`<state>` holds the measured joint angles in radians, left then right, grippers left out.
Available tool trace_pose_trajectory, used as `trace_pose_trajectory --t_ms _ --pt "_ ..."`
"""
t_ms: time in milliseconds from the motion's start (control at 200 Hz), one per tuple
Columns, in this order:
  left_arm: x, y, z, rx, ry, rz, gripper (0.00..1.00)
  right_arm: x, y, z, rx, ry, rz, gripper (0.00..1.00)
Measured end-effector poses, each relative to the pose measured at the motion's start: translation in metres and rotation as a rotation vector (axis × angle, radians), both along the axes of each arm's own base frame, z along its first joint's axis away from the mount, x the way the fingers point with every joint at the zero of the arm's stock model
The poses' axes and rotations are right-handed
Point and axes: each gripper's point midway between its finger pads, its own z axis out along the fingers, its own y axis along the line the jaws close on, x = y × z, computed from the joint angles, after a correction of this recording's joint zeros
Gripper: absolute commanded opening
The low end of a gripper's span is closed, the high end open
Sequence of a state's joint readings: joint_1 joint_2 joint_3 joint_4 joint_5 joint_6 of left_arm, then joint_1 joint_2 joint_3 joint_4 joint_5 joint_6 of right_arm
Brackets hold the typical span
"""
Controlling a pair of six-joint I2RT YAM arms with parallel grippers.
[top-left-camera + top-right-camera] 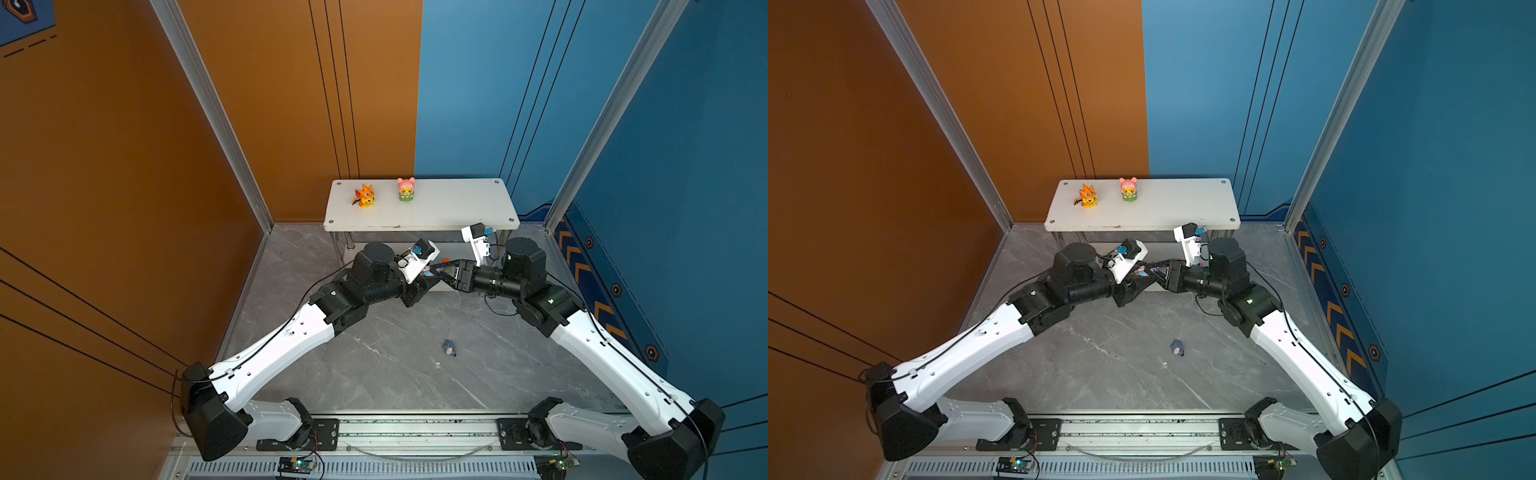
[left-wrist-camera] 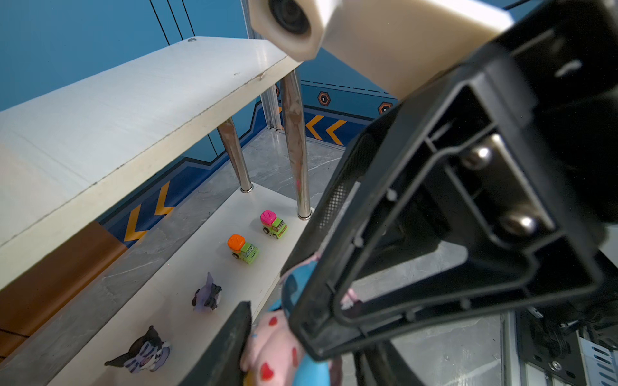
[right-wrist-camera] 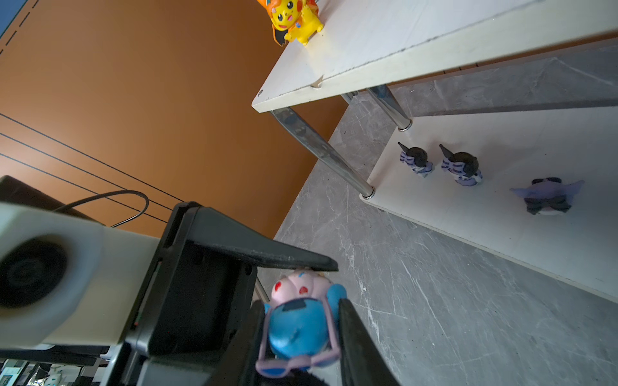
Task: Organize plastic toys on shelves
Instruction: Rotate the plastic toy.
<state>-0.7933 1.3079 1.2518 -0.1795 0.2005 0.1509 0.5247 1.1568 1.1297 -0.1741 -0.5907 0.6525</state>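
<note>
Right gripper [image 3: 299,310], blue toy [image 3: 297,332] between its jaws

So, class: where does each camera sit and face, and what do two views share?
Top views: overhead, facing down on the white two-tier rack; both arms show.
Left wrist: faces the rack's lower board; left gripper shows.
Right wrist: faces the rack; right gripper shows.
Both wrists share the blue-and-pink plastic figurine.

A grey marbled tabletop [image 1: 395,382] meets an orange wall [image 1: 104,166] and a blue wall [image 1: 465,83].
</note>
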Motion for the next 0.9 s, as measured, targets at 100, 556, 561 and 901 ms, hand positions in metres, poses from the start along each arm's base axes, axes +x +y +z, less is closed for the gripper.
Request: trace_pose_trajectory --t_ms 100,556,561,901 --pt "-0.001 -0.001 0.002 -0.004 -0.002 -0.01 0.59 0.001 -0.001 0.002 -0.002 -0.005 -0.006 0.23" --pt "-0.007 0.0 0.005 0.007 -0.01 -0.036 0.65 0.0 -0.005 0.006 -0.047 -0.027 -0.012 0.21" --pt "-0.007 0.0 0.005 0.007 -0.01 -0.036 0.65 0.0 -0.005 0.007 -0.048 -0.028 -0.012 0.21" --pt "-0.007 0.012 0.014 -0.001 -0.028 -0.021 0.64 0.005 -0.013 0.016 -0.06 -0.052 -0.038 0.2"
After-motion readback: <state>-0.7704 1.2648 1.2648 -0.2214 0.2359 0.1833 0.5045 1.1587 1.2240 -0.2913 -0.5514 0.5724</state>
